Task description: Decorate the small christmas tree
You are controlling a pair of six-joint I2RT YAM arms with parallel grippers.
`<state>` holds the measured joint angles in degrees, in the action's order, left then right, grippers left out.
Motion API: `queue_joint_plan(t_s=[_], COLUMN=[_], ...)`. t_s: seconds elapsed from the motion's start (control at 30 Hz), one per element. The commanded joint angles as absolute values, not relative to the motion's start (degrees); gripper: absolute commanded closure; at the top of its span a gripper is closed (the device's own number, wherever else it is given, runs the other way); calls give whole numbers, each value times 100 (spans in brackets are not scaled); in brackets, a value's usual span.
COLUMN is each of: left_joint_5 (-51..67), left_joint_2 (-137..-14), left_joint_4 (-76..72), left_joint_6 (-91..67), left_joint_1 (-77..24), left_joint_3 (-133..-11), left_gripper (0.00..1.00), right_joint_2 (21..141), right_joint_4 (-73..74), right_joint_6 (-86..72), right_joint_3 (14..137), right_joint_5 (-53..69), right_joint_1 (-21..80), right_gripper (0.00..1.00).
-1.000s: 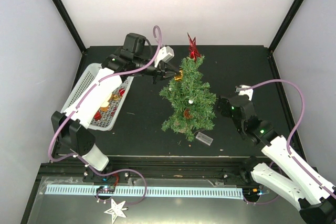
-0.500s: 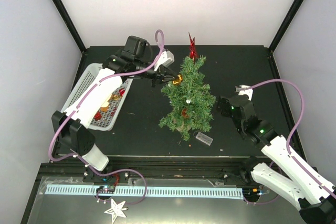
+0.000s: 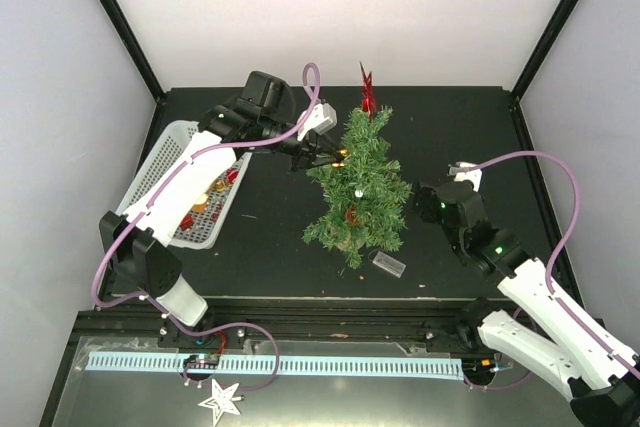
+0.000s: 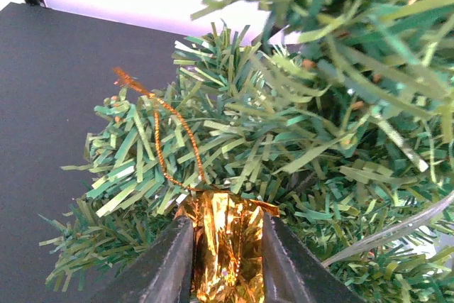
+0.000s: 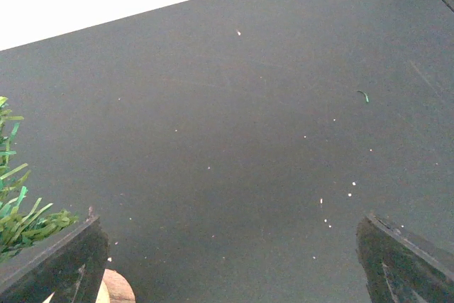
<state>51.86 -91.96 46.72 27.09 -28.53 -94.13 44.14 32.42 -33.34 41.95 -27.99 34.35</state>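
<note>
The small christmas tree (image 3: 358,187) stands mid-table with a red star (image 3: 367,88) at its top, a silver bead and a red-brown ornament on its branches. My left gripper (image 3: 326,154) is shut on a gold foil ornament (image 4: 225,246), pressed against the tree's upper left branches (image 4: 213,140). The ornament's gold cord loop (image 4: 159,129) lies over the needles. My right gripper (image 3: 432,203) is open and empty just right of the tree. In the right wrist view its fingers (image 5: 57,264) stand wide apart, with a branch tip (image 5: 18,211) and the tan base (image 5: 117,287) at lower left.
A white basket (image 3: 185,182) with several red and gold ornaments sits at the left of the black table. A small clear plastic box (image 3: 388,264) lies in front of the tree. Black frame posts (image 3: 120,22) stand at the back corners.
My left gripper has pushed the gold ornament lower and deeper into the tree's upper left branches. The tree has shifted slightly. The right arm has not moved.
</note>
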Motion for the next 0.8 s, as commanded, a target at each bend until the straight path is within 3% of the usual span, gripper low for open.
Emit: queue_joint_plan(t_s=[0.0, 0.27, 0.77], left_joint_5=[5081, 4776, 4408], left_joint_2=[-9183, -9106, -8907], left_joint_4=[4713, 4536, 4137], left_joint_6=[2780, 2708, 2424], left_joint_1=[-2892, -2884, -2792], left_joint_3=[-9686, -9692, -9834], left_gripper=[68, 52, 49], right_joint_2=[4395, 4374, 4382], right_joint_4=[3114, 3128, 3137], right_joint_6=[-3341, -3355, -3314], right_joint_3=[4180, 4168, 4266], right_joint_5=[-2909, -2901, -2900], right_joint_1=[3410, 3410, 3411], right_gripper=[4, 4, 4])
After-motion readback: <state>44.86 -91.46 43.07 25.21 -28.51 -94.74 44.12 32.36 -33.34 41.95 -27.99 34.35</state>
